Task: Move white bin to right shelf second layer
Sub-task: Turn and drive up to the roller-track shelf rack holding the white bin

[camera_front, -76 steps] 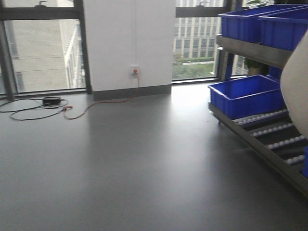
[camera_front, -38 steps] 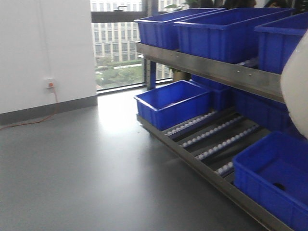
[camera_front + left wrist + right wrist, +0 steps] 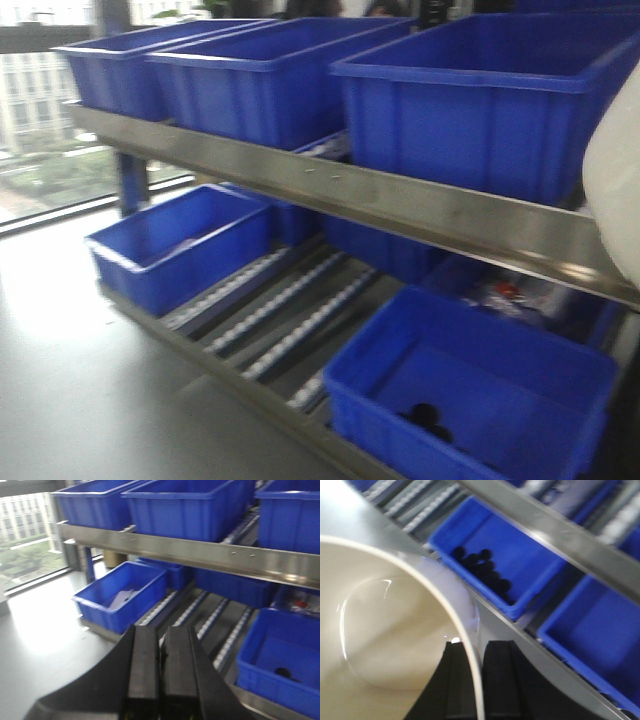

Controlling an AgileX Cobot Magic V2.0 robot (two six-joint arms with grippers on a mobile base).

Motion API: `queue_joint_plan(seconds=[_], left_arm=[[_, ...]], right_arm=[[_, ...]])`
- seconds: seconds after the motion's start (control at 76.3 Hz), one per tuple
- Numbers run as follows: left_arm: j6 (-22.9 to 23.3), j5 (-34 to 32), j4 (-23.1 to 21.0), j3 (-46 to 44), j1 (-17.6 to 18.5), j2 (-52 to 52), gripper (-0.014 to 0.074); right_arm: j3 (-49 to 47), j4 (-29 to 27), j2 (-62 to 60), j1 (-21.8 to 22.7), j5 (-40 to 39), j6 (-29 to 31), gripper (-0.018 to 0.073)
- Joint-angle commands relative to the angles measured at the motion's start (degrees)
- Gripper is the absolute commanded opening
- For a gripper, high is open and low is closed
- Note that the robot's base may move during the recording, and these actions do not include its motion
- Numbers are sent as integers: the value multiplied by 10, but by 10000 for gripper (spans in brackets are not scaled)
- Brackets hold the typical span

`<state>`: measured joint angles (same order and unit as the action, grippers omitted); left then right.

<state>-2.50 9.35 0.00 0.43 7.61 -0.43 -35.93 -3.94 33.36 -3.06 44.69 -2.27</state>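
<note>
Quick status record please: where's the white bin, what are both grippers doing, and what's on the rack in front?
white bin: held off the rack, rim pinched by right gripper
left gripper: shut, empty
upper level: upper blue crates side by side
lower level: bare roller rails between left lower crate and right lower crate
placed: not yet

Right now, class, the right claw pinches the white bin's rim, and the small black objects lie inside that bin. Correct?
Not quite. The right wrist view shows the small black objects lying in a blue crate on the rack, not in the white bin, whose inside looks bare. The right claw does pinch its rim.
</note>
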Motion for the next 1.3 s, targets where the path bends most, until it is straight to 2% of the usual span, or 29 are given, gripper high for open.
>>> queue_joint_plan(seconds=[0.0, 1.285], left_arm=[[3, -49, 0, 21, 2, -8, 85], [3, -49, 0, 21, 2, -8, 85]], right_arm=[[-16, -3, 0, 4, -49, 2, 109], [-16, -3, 0, 4, -49, 2, 109]])
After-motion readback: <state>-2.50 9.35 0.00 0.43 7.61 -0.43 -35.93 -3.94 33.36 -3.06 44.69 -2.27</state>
